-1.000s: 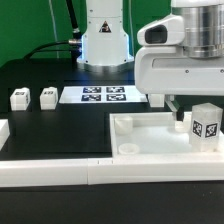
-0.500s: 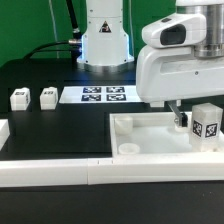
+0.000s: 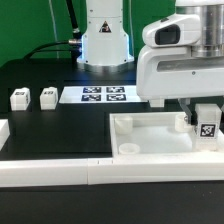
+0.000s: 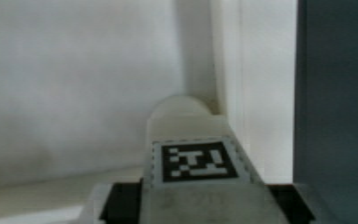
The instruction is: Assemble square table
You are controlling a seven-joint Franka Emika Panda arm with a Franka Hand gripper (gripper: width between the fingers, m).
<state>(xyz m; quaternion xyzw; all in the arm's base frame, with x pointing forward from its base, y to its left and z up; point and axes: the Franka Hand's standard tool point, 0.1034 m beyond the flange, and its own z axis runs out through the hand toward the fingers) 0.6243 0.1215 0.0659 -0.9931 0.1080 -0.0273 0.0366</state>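
The square table top [image 3: 130, 125], a white tray with a raised rim and round corner sockets, lies at the exterior view's right. A short white tagged leg [image 3: 207, 126] stands upright at its right end. My gripper [image 3: 202, 117] hangs over that leg with a finger on either side. In the wrist view the leg [image 4: 197, 150] fills the gap between the two dark fingers [image 4: 123, 203], which press against its flanks, so the gripper [image 4: 197, 206] is shut on the leg. The tray's rim [image 4: 197, 60] runs just beyond it.
Two more white tagged legs [image 3: 19, 98] [image 3: 47, 96] stand at the exterior view's left on the black table. The marker board [image 3: 103, 95] lies behind the tray. Long white rails [image 3: 60, 170] run along the front. The arm's base [image 3: 104, 40] stands at the back.
The gripper has stayed over the leg. Its fingers have come in from wide apart onto the leg's sides.
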